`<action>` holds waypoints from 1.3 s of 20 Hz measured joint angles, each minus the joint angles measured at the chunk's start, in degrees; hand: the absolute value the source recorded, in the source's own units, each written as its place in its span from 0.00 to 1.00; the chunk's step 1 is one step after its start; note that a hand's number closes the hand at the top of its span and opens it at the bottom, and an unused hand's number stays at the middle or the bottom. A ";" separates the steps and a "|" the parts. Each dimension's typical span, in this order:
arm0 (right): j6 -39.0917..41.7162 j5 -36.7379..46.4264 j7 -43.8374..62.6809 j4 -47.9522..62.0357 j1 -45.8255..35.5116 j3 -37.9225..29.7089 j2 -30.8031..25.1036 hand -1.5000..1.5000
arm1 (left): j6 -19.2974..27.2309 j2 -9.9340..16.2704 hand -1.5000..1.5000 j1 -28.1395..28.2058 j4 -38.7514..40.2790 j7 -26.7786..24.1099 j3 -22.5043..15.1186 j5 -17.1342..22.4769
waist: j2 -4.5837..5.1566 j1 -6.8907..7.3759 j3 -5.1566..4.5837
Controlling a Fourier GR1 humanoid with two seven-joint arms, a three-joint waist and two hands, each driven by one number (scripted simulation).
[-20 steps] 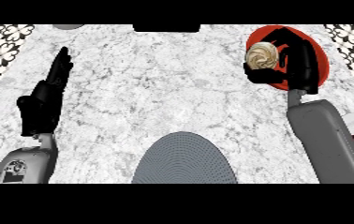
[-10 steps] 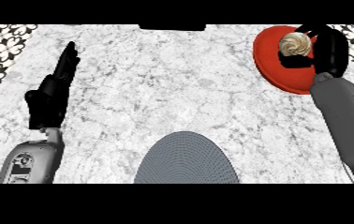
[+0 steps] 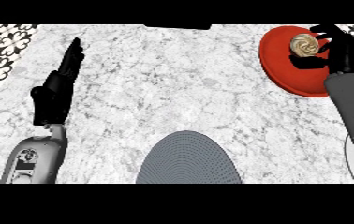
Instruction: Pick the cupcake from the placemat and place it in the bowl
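Observation:
The cupcake [image 3: 303, 44], pale with swirled frosting, sits inside the red bowl [image 3: 290, 75] at the counter's far right. My right hand [image 3: 336, 52] is just right of it, fingers spread above the cupcake and thumb below, not closed on it. The grey ribbed placemat [image 3: 187, 158] lies at the lower middle with nothing on it. My left hand [image 3: 56, 89] rests open at the left, fingers straight and pointing up.
White marble counter [image 3: 173, 82] spans the view. A patterned tile strip [image 3: 14, 35] shows at the top left, a dark object [image 3: 177, 26] at the back edge, and a white rim [image 3: 349, 157] at the right edge.
My right hand uncurled from the cupcake and drew back to its right side. The cupcake now shows whole in the bowl. The left hand stays still.

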 measured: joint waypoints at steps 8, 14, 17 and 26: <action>7.20 -6.95 -11.25 5.32 -2.27 -6.59 -0.13 0.00 | -0.03 -0.69 0.50 -0.30 -0.66 0.58 -0.63 -0.05 | 0.32 0.67 0.12; 10.71 -11.82 -18.83 7.85 -2.07 -11.95 -2.40 0.00 | 0.27 -0.54 0.50 0.57 -0.46 -0.09 -0.08 -0.29 | 0.00 -0.12 0.05; 14.36 -14.06 -20.64 9.35 -1.97 -14.26 -4.25 0.00 | 0.56 -0.57 0.50 0.42 -0.23 -0.01 0.18 -0.49 | -0.18 -0.57 0.01; 30.43 -19.85 -27.95 11.33 4.15 -19.24 -10.77 0.00 | -0.18 0.45 0.50 2.96 -1.35 -0.46 1.81 0.31 | -0.96 -2.20 -0.09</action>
